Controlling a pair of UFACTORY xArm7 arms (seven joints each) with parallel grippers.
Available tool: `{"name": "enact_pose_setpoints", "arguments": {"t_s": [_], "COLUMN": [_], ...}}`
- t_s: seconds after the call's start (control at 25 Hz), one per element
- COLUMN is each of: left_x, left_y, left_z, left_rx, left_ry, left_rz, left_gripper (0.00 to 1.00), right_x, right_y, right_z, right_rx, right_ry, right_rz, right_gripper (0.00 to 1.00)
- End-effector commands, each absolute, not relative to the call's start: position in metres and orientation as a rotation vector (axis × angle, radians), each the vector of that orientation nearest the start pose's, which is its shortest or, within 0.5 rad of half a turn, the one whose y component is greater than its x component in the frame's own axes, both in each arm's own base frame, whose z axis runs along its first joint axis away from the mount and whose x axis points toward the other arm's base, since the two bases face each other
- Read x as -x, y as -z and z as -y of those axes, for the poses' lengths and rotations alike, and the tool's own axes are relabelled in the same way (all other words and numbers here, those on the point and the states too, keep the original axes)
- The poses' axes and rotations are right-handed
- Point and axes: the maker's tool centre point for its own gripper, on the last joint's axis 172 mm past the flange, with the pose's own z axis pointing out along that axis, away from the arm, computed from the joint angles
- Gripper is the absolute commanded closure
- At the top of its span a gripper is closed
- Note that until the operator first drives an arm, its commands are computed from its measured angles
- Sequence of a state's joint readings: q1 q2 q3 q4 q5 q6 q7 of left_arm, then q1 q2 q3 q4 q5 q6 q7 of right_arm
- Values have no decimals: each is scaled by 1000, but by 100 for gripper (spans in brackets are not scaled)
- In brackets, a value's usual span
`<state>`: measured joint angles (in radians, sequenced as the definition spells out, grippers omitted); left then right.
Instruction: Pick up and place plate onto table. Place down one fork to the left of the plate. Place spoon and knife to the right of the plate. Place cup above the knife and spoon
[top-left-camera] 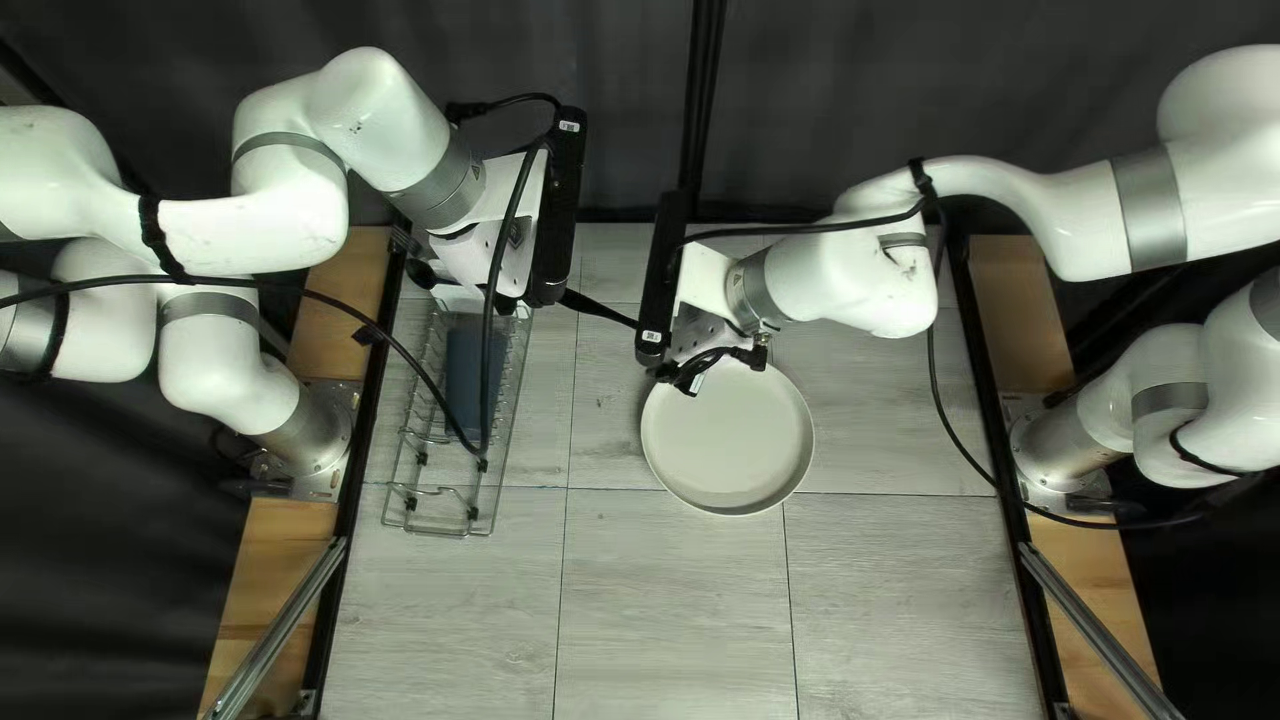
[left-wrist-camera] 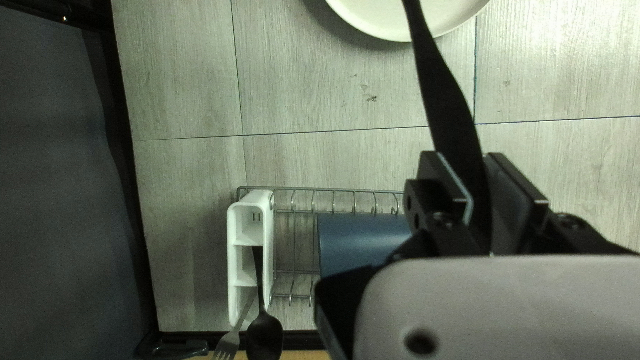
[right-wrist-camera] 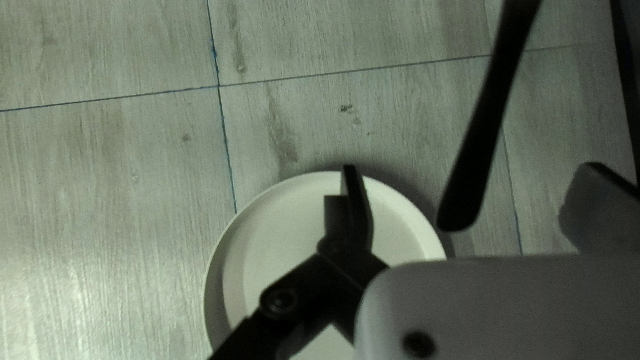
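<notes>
Left tool point(top-left-camera: 551, 290) — black knife point(left-wrist-camera: 447, 93) tight between both fingers.

The left claw point(top-left-camera: 550, 291) grips; the right claw point(top-left-camera: 723, 368) (quite widely) gapes.

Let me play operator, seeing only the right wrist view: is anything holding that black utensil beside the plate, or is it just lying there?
Observer: It's held: the left pincer is shut on the black utensil.

Operator: Oh! Is there any other cutlery around?

Observer: Yes, a fork and a spoon are in a white holder at the end of the rack.

Operator: What else does that rack hold?

Observer: Something blue. I can't be sure whether it's the cup.
</notes>
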<state>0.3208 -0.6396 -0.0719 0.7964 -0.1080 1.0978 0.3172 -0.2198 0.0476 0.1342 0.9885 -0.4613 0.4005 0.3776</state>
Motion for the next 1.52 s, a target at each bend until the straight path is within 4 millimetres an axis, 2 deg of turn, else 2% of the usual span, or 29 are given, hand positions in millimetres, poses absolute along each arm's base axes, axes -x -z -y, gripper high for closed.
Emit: {"name": "enact_pose_setpoints", "arguments": {"t_s": [0.04, 0.08, 0.12, 0.56, 0.64, 0.8, 0.92, 1.04, 1.08, 1.12, 1.16, 1.24, 1.28, 1.32, 1.36, 1.52], "left_x": [-372, -372, -372, -372, -372, -372, -372, -372, -372, -372, -372, -372, -372, -372, -372, -372], "left_y": [-335, -335, -335, -335, -335, -335, -335, -335, -335, -335, -335, -335, -335, -335, -335, -335], "left_z": [-74, -74, -74, -74, -74, -74, -74, -74, -74, -74, -74, -74, -74, -74, -74, -74], "left_rx": [3059, 3059, 3059, 3059, 3059, 3059, 3059, 3059, 3059, 3059, 3059, 3059, 3059, 3059, 3059, 3059], "left_ry": [526, 526, 526, 526, 526, 526, 526, 526, 526, 526, 526, 526, 526, 526, 526, 526], "left_rz": [-44, -44, -44, -44, -44, -44, -44, -44, -44, -44, -44, -44, -44, -44, -44, -44], "left_gripper": [100, 100, 100, 100, 0, 0, 0, 0, 0, 0, 0, 0, 0, 0, 0, 0], "right_x": [-596, -596, -596, -596, -596, -583, -562, -521, -494, -480, -451, -425, -401, -387, -368, -363], "right_y": [-228, -228, -228, -228, -228, -227, -228, -229, -228, -226, -221, -214, -205, -199, -189, -186], "right_z": [65, 66, 66, 66, 66, 66, 71, 76, 74, 73, 68, 62, 55, 49, 38, 35], "right_rx": [3229, 3232, 3232, 3232, 3232, 3255, 3266, 3297, 3323, 3338, 3359, 3366, 3363, 3359, 3350, 3346], "right_ry": [951, 952, 952, 952, 952, 902, 816, 700, 626, 583, 483, 376, 274, 214, 83, 46], "right_rz": [-121, -120, -120, -120, -120, -69, -75, -131, -182, -216, -293, -381, -478, -535, -627, -641], "right_gripper": [0, 15, 99, 100, 100, 100, 100, 100, 100, 100, 100, 100, 100, 100, 100, 100]}}
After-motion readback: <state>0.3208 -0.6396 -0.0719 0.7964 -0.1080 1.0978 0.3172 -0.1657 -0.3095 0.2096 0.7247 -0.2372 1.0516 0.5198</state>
